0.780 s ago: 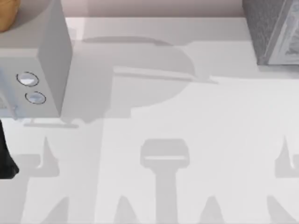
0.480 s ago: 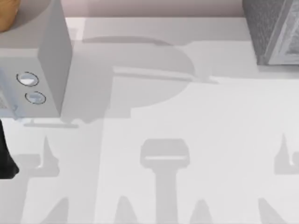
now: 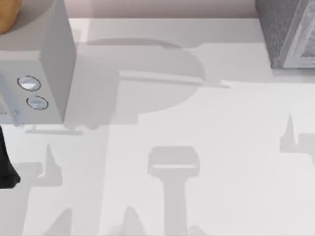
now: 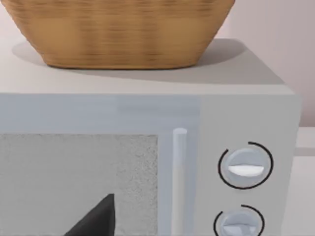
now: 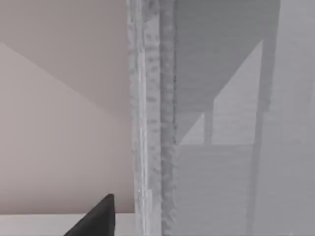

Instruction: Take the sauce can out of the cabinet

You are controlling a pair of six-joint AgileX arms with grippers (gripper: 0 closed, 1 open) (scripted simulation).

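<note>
The cabinet (image 3: 283,32) stands at the table's far right corner, dark grey and speckled, with a lighter front panel (image 3: 302,46) along the picture's right edge. In the right wrist view its speckled edge (image 5: 152,123) rises close by, and a dark part of my right gripper (image 5: 96,221) shows just short of it. The sauce can is hidden. My left arm (image 3: 6,169) sits at the table's left edge. A dark part of my left gripper (image 4: 96,221) faces the pale grey box.
A pale grey box (image 3: 47,64) with two round dials (image 3: 32,92) stands at the far left. On top of it sits a woven basket (image 4: 123,29). Arm shadows lie across the white table (image 3: 197,118).
The right arm's shadow on the table has slid away from the front edge, toward the cabinet. The left arm has stayed in place.
</note>
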